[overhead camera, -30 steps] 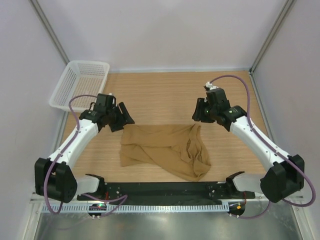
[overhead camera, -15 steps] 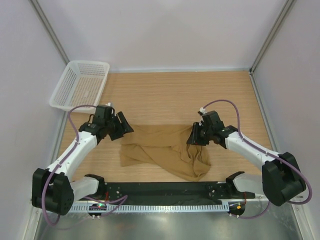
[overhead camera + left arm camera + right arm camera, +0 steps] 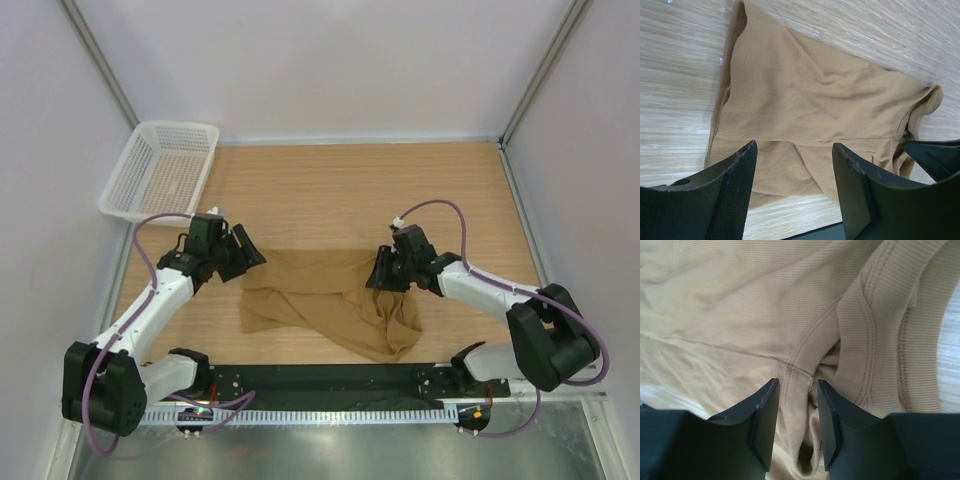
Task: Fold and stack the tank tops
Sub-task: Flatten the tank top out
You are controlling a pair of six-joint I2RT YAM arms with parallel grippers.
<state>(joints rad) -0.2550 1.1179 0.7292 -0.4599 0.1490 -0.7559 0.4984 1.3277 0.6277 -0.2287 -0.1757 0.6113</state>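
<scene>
Top view first: white mesh basket in the upper left corner, at the far left edge of the worktop, only its own lattice floor and walls showing. It sits well apart from the tank top.

That tan-brown top lies crumpled in the lower middle of the view, between my two arms. The cloth is plain and finely ribbed, with folds running across it.

My left gripper is at the cloth's upper left corner. From the left wrist camera its jaws stand wide apart, and I see the cloth through the gap. A tiny white speck sits on the worktop by the cloth's left edge, too small to read.

My right gripper is down at the top's upper right part. Its wrist camera shows double-stitched seams curving around an opening in the cloth. The jaws stand a narrow gap apart, straddling one seam, fingertips low on the cloth.
</scene>
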